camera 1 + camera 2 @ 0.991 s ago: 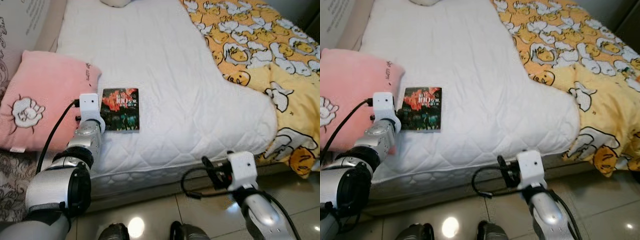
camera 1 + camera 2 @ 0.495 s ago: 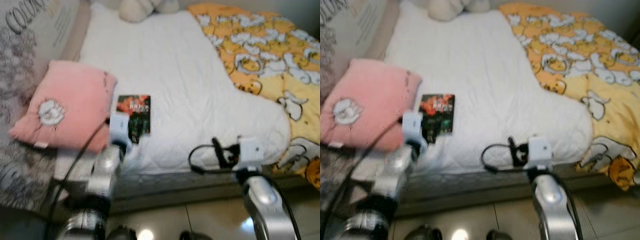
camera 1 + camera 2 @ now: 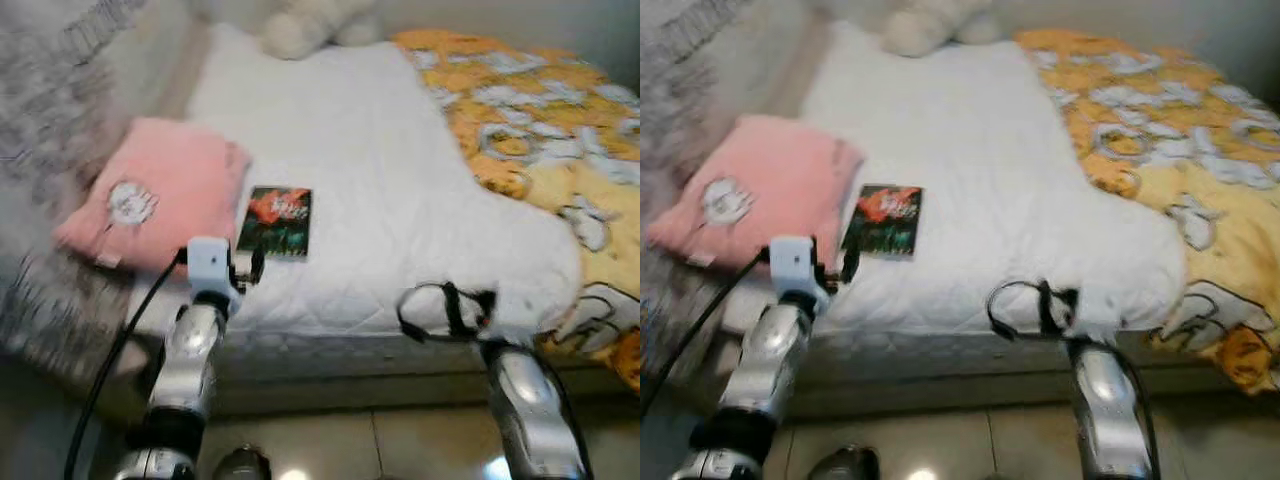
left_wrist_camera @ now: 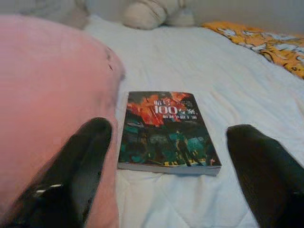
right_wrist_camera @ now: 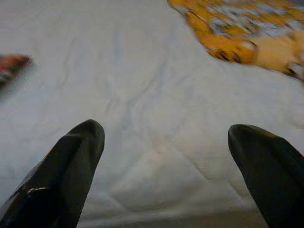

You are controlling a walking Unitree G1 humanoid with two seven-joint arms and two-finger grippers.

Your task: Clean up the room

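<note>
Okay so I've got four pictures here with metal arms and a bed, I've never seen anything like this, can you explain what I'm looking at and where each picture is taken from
This is a humanoid robot standing at the side of a bed. Two pictures come from cameras in its head, looking down at its silver arms. The other two come from cameras on its wrists, looking out between each gripper's two black fingers.

On the white mattress lie a pink pillow, a book with a dark red and green cover beside it, a yellow patterned blanket, and a pale plush toy at the far side.

The left gripper is open, pointed at the book, with a finger either side of it in the wrist view, not yet gripping it. The right gripper is open over bare mattress. Nothing is held.
</note>
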